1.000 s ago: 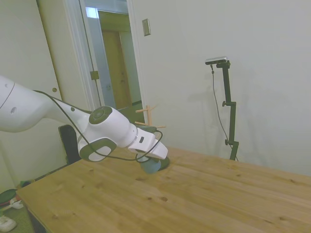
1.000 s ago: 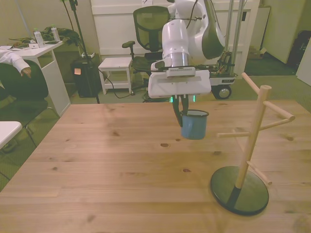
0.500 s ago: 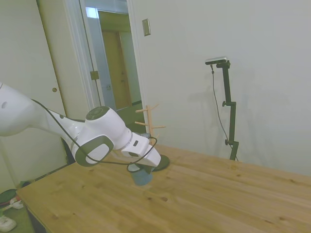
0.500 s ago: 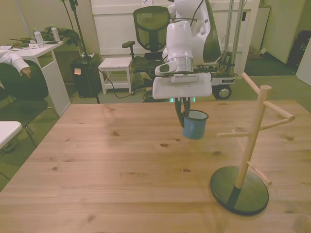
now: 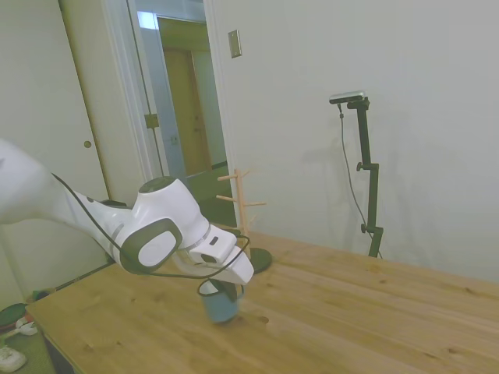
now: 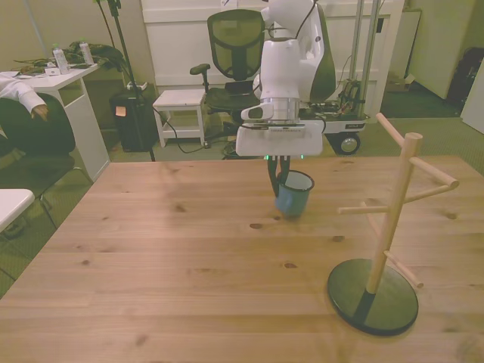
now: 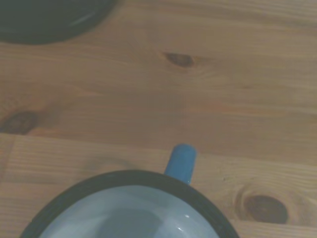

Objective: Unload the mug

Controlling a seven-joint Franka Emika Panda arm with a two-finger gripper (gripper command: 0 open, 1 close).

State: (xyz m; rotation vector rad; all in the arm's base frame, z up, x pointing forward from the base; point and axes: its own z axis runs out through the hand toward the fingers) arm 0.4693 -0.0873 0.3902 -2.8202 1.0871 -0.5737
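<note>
blue mug [image 6: 292, 195], rim in end effector [image 6: 275, 184]

White glossy Franka arm [image 6: 291, 45], rounded link shells w/ dark grey-green joint caps & side panels. Black cable looped along outside of forearm, slack near wrist. Wide flat white block at wrist [image 6: 280, 139], grey ribbed strip across its face, green glow underneath. Hand [image 6: 277, 178]: two thin dark fingers [image 6: 274, 175] below block. No readable markings.
</note>
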